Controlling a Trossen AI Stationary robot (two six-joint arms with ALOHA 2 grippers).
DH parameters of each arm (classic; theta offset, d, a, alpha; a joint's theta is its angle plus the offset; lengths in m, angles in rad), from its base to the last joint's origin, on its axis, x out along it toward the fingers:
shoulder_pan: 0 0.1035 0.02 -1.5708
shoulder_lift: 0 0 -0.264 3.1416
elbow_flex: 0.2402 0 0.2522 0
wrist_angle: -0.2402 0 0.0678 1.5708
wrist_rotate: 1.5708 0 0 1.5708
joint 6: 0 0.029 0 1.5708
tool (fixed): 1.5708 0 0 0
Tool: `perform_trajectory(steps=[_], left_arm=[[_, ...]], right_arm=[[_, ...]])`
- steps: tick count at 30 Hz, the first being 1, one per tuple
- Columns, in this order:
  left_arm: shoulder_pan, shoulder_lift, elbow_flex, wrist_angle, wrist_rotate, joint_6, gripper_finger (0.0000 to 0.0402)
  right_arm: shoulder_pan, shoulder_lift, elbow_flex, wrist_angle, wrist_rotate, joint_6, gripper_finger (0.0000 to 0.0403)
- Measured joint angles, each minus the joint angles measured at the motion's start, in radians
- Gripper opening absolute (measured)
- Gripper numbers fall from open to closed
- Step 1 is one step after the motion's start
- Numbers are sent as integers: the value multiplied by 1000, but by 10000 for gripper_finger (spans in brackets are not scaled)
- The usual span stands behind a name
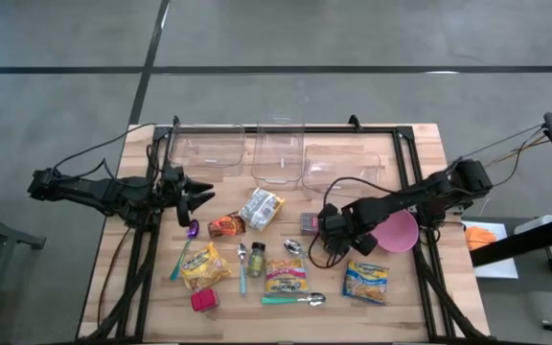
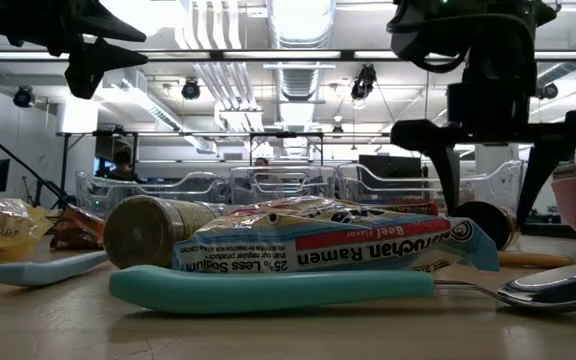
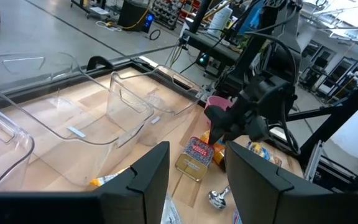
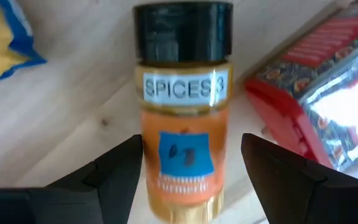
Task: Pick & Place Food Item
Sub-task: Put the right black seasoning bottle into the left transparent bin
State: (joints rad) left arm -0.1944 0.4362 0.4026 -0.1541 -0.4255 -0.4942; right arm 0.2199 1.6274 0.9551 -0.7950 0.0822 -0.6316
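Wooden table (image 1: 420,144) fills mid-frame in the high view. Three clear bins sit in a row along its upper edge: (image 1: 209,149), (image 1: 278,153), (image 1: 343,163).

Left arm (image 1: 94,190) comes in from the left edge. Left gripper (image 1: 199,196) is at upper left of the item spread, up off the table. Its jaws are partway apart with nothing between them.

Right arm (image 1: 439,192) comes in from the right edge. Right gripper (image 1: 326,227) is right of centre, low over the table. Its jaws are spread wide.

Task item is the spice jar (image 4: 182,124): black cap, orange contents, "SPICES" label. It lies on its side on the table, centred in the right wrist view, between the right gripper's fingers (image 4: 117,171). There's a thin gap on each side, so they straddle it without gripping. Red tin lies just beside the jar at right of that frame.

Pink bowl (image 1: 398,231) is on the table just right of the right gripper.

Other items:
- ramen packs, lower half of the high view: (image 1: 368,281), (image 1: 286,276), (image 1: 204,265)
- silver packet (image 1: 262,207) at centre
- brown-orange packet (image 1: 226,225) to its lower left
- teal-handled spoon (image 1: 290,299) at bottom centre
- second spoon (image 1: 242,268) between two of the ramen packs
- small black-lidded jar (image 1: 257,259) right beside that spoon
- small pink tub (image 1: 204,300) at lower left
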Motion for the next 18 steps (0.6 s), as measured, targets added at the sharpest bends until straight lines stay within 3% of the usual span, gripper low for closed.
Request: perform_trajectory(steps=[13,18], left_arm=[[0,0,0,-8,0,-3,162],[0,0,0,-8,0,-3,162]], right_arm=[[0,39,-16,26,-30,49,268],[0,44,-29,42,-35,65,223]])
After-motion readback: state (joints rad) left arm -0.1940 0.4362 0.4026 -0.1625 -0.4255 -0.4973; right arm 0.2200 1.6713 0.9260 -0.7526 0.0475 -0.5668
